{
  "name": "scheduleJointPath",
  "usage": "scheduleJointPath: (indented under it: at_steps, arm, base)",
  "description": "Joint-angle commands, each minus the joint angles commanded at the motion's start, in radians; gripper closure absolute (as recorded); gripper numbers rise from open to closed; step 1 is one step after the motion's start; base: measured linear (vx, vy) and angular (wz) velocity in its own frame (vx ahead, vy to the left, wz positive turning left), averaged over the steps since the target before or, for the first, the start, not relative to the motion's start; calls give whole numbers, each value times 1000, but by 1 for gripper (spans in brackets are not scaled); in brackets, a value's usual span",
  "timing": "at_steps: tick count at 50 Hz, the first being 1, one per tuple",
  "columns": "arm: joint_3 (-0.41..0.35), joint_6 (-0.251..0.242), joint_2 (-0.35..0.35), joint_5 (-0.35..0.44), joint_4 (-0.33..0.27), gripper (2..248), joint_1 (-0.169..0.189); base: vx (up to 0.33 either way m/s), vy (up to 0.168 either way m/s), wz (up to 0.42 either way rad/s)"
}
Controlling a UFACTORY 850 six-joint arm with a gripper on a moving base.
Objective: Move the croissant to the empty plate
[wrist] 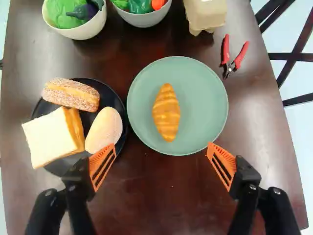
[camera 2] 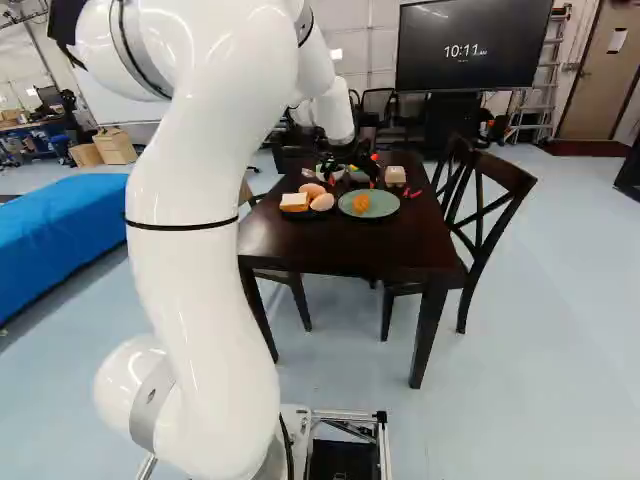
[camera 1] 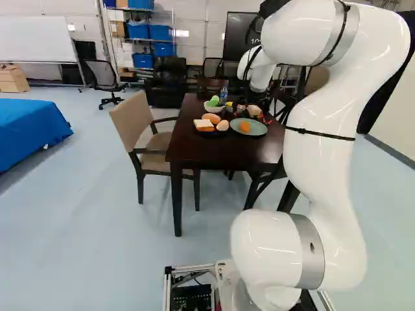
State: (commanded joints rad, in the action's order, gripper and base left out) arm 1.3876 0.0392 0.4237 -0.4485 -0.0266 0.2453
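My gripper (camera 2: 352,154), a black shape in the right base view, hangs over the far part of the table. In the wrist view the gripper (wrist: 162,155) stands open, nothing between its orange pads. Ahead of the fingers, the golden-orange croissant (wrist: 167,112) lies on the green plate (wrist: 205,122), a little left of the plate's centre. Beside it a black plate (wrist: 103,90) carries a bread slice (wrist: 51,136), a sugared pastry (wrist: 71,94) and a pale roll (wrist: 104,129). The croissant shows on the green plate in both base views.
Beyond the plates on the dark table (wrist: 161,196) stand two bowls (wrist: 83,32) (wrist: 142,19) of toy vegetables and an egg carton (wrist: 205,14). Red-handled pliers (wrist: 232,58) lie beside the green plate. Chairs (camera 1: 139,129) (camera 2: 485,215) flank the table.
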Motion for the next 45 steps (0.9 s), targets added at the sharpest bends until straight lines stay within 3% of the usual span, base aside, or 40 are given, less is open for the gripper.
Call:
scheduleJointPath:
  at_steps: [23,45]
  arm:
    - [-99,-3,-54,101,2,3,-19]
    - [-251,-8,-135,255,5,3,-47]
  base:
    - [0,0,0]
    - [0,0,0]
